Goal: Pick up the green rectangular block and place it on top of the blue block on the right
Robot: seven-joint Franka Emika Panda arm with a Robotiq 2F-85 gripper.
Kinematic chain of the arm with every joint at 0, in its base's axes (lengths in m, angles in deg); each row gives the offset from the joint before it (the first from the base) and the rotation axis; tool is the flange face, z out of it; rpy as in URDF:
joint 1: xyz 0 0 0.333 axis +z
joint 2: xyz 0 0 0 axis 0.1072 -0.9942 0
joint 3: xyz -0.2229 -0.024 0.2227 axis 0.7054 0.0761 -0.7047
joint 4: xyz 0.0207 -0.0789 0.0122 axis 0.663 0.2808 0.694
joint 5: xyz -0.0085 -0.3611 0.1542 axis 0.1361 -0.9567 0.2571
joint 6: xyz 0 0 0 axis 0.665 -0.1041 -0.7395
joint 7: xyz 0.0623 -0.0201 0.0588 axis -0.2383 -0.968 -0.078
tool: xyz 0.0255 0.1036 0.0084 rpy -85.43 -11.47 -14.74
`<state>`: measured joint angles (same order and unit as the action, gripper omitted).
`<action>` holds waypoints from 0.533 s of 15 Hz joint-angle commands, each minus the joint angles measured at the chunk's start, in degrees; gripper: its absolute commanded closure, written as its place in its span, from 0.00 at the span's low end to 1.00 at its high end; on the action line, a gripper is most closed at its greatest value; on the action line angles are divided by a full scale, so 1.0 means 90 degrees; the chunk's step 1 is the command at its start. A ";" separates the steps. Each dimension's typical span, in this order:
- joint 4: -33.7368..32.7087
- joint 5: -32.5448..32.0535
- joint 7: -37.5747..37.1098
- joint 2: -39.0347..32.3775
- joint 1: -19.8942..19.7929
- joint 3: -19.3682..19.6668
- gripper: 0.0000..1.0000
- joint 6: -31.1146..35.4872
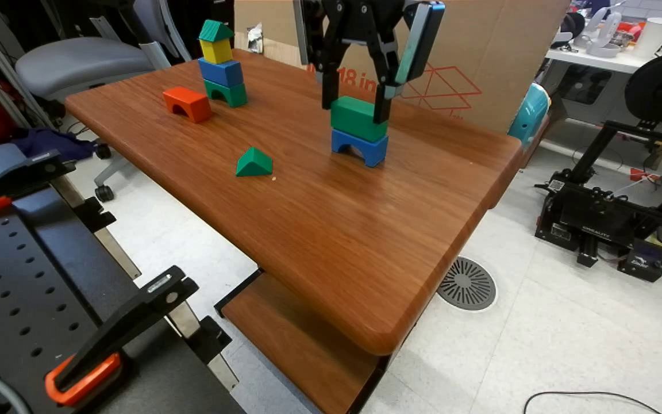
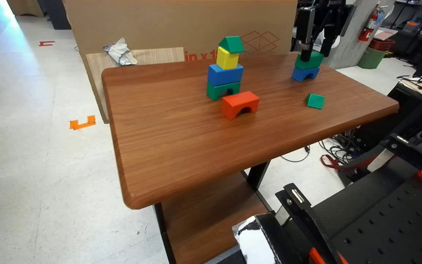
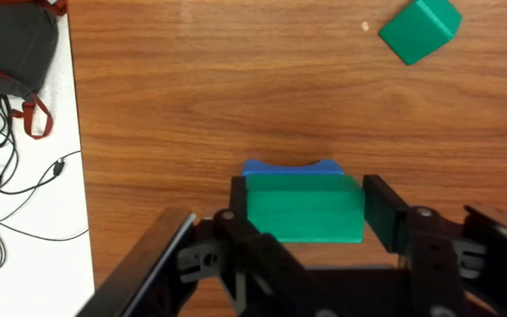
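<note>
The green rectangular block [image 3: 306,211] sits between my gripper's fingers in the wrist view. My gripper [image 3: 304,193] looks shut on its two ends; contact at the right finger is hard to judge. In both exterior views the gripper [image 1: 358,109] [image 2: 315,55] reaches down from above around the green rectangular block [image 1: 357,119] [image 2: 310,61]. The blue arched block [image 1: 360,146] [image 2: 306,74] stands on the table right under it. The green block looks level and rests on it or is very close above it. In the wrist view only a strip of the blue block [image 3: 293,169] shows.
A tower of green arch, blue, yellow and green roof blocks [image 1: 222,72] [image 2: 225,75] stands on the table [image 1: 319,201]. An orange arch block [image 1: 187,103] [image 2: 238,103] lies near it. A green triangular block [image 1: 254,162] [image 2: 315,101] [image 3: 420,31] lies apart. A cardboard sheet [image 2: 181,25] stands behind.
</note>
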<state>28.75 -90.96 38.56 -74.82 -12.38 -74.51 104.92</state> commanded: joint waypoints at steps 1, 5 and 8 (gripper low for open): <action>-0.0217 0.0002 0.0102 -0.0123 0.0018 -0.0017 0.59 -0.0299; -0.0183 0.0024 0.0127 -0.0081 0.0002 -0.0030 0.00 -0.0350; -0.0042 0.0014 0.0140 0.0068 0.0002 -0.0029 0.00 -0.0318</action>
<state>28.63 -90.96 38.77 -75.01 -12.38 -74.61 103.69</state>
